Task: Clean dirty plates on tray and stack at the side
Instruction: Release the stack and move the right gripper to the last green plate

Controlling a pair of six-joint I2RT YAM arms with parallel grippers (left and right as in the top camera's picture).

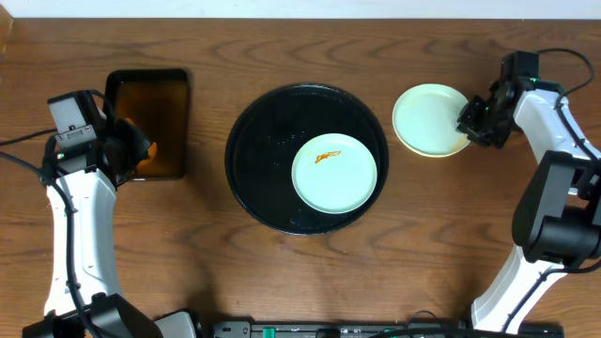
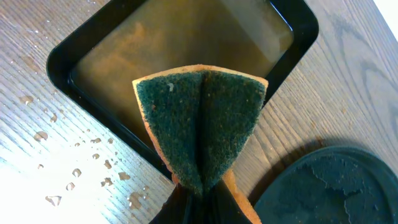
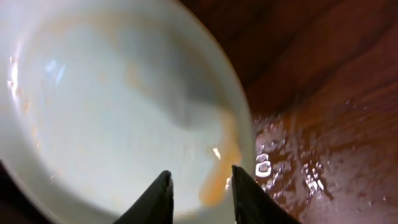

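The round black tray (image 1: pixel 254 141) sits mid-table and holds one pale mint-blue plate (image 1: pixel 334 178) with an orange-red smear. A second pale mint plate (image 1: pixel 427 117) lies on the table right of the tray. My right gripper (image 1: pixel 471 122) is open at that plate's right rim. In the right wrist view its fingers (image 3: pixel 200 180) straddle the rim of the plate (image 3: pixel 112 112), which has an orange trace. My left gripper (image 1: pixel 139 150) is shut on a folded green-and-orange sponge (image 2: pixel 202 124) above the rectangular tray.
The rectangular black tray with brownish liquid (image 1: pixel 150 117) stands at the far left, also in the left wrist view (image 2: pixel 81 56). Water droplets dot the wood beside it (image 2: pixel 93 168) and near the second plate (image 3: pixel 298 162). The round tray's edge shows in the left wrist view (image 2: pixel 336 186).
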